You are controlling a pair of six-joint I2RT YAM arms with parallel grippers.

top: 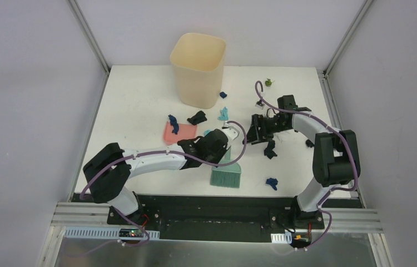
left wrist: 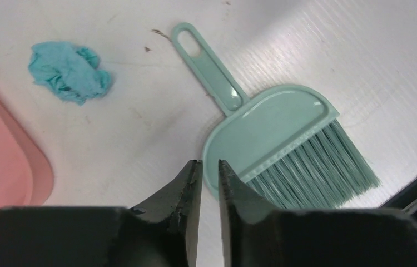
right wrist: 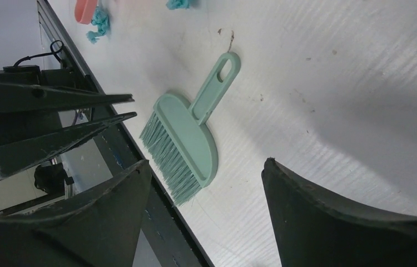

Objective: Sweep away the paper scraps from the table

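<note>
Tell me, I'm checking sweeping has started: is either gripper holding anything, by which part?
Nothing is held. Left gripper shut and empty, right gripper open and empty; brush lies on the table.

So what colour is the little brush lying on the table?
The brush is pale mint green, handle and bristles alike. The left wrist view shows it best.

Top view: the green hand brush (top: 226, 177) shows its bristle head and part of its handle beside the left tool (top: 220, 151). Left wrist view: the pink dustpan (left wrist: 0, 167) is cut off by the left edge, with only one rounded corner in frame. Right wrist view: a teal paper scrap (right wrist: 179, 3) is clipped by the top edge; the green scrap (top: 269, 83) at the far side of the worktop (top: 139, 111) is too small to make out.
</note>
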